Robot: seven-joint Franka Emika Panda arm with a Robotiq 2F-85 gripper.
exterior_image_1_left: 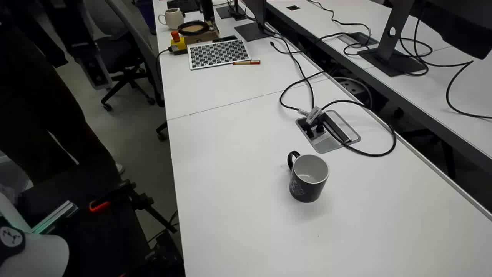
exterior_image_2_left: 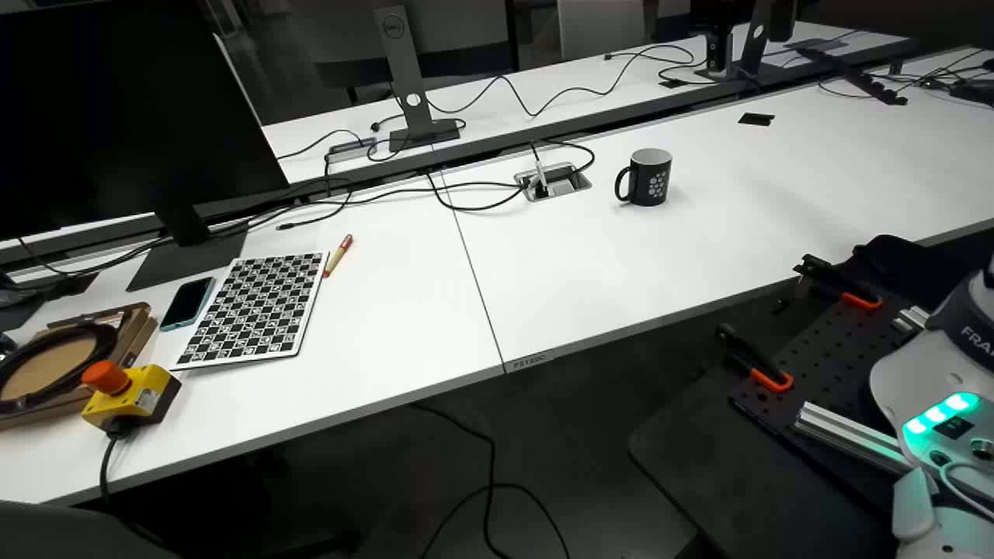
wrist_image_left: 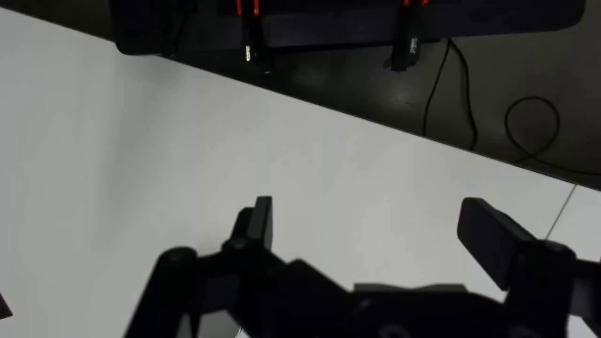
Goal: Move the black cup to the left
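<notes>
The black cup (exterior_image_1_left: 308,179) stands upright on the white table (exterior_image_1_left: 230,161), with a pale inside, a side handle and pale dots on its wall. It also shows in an exterior view (exterior_image_2_left: 651,178). In the wrist view a grey rounded piece with a light rim, likely the black cup (wrist_image_left: 219,325), shows at the bottom, mostly hidden behind the left finger. My gripper (wrist_image_left: 366,206) is open, with fingers wide apart and bare table between them. It is above the table and apart from the cup. A dark jointed part at the upper left of an exterior view may be the gripper.
A cable box (exterior_image_1_left: 328,130) with loose black cables lies beside the cup. A checkered board (exterior_image_2_left: 252,310), a marker (exterior_image_2_left: 338,255), a phone (exterior_image_2_left: 187,303) and a yellow emergency stop (exterior_image_2_left: 132,394) lie farther along. Clamps (exterior_image_2_left: 769,378) sit on the robot's stand, apart from the table edge.
</notes>
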